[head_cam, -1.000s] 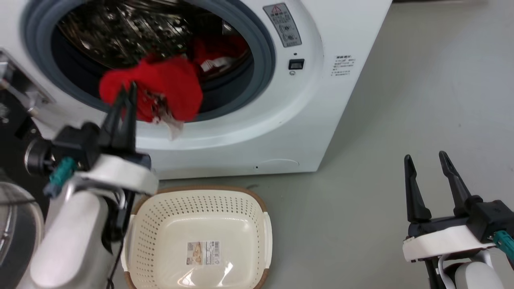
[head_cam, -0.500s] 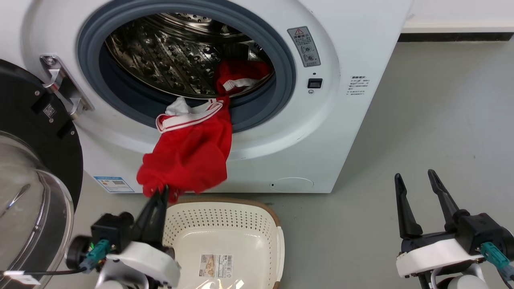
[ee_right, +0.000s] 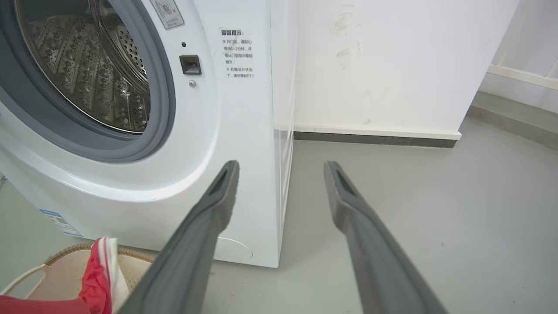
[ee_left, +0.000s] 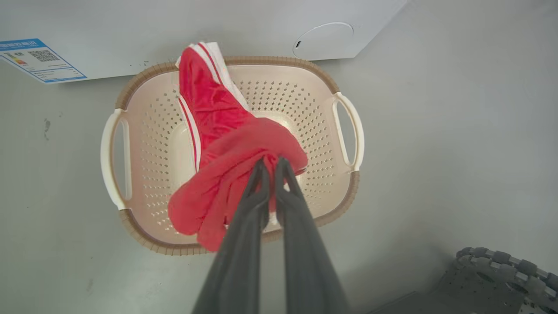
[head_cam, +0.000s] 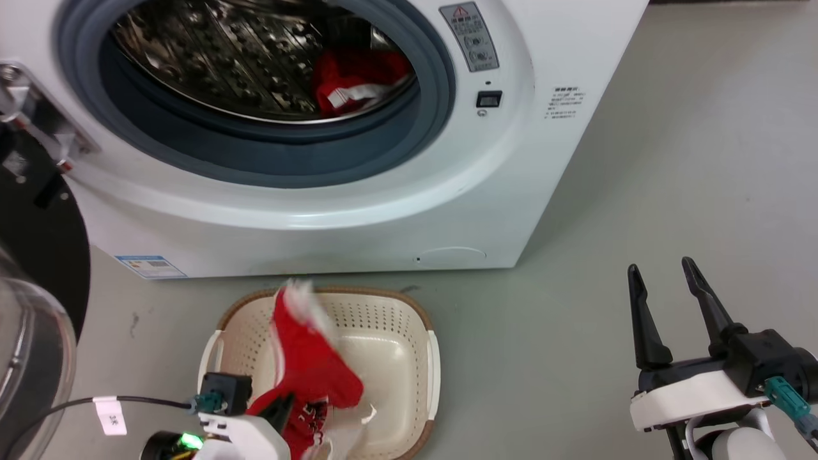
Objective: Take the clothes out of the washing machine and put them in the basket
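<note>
The left fingers are clamped together on a red garment, which hangs just below them over the basket. Its long axis runs from the fingertips forward to the far rim, near the washing machine. One fold seems to lie over the near rim. The right fingers stand apart, empty, well to the side. A second red garment lies in the drum, far beyond the left fingers.

Everything is being lit brightly and evenly; the clothes beyond the left pincer are being smeared by motion blur.
</note>
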{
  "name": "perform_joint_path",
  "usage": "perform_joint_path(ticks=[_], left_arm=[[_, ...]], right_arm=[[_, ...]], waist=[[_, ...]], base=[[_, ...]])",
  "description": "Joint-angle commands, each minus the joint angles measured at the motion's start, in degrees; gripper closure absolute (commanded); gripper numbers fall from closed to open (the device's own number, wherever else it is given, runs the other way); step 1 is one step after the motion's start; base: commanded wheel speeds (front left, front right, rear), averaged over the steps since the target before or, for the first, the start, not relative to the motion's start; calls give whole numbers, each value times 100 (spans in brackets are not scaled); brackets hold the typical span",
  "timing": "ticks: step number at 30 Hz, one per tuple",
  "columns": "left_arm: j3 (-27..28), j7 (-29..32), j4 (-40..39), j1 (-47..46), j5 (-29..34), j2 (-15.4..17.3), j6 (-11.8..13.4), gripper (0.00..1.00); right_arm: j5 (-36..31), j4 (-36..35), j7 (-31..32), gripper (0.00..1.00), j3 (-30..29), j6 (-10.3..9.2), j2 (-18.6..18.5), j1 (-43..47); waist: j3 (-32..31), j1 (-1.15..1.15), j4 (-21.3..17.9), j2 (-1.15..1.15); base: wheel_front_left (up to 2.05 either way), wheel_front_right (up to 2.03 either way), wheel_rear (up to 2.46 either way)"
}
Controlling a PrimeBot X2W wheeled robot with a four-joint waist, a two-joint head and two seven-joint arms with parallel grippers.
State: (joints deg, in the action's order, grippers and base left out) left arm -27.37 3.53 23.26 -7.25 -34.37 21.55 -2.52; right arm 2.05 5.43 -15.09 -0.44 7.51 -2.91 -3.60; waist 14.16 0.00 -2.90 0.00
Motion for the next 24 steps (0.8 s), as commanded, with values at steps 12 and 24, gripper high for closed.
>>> perform_joint_path(ticks=[12,24], left_arm=[[-137,-1100,2664,-1947,351,-303,-368,100],[-330,-1701,4060,-3038,291,-429,-485,100]], right_arm=[[87,-333,-12,0,-42,-4,6,-533],[166,-637,-12,0,53,-5,4,-850]], waist=[[1740,0,-548,0],[2790,0,-710,0]], base=[[0,0,0],[0,0,0]])
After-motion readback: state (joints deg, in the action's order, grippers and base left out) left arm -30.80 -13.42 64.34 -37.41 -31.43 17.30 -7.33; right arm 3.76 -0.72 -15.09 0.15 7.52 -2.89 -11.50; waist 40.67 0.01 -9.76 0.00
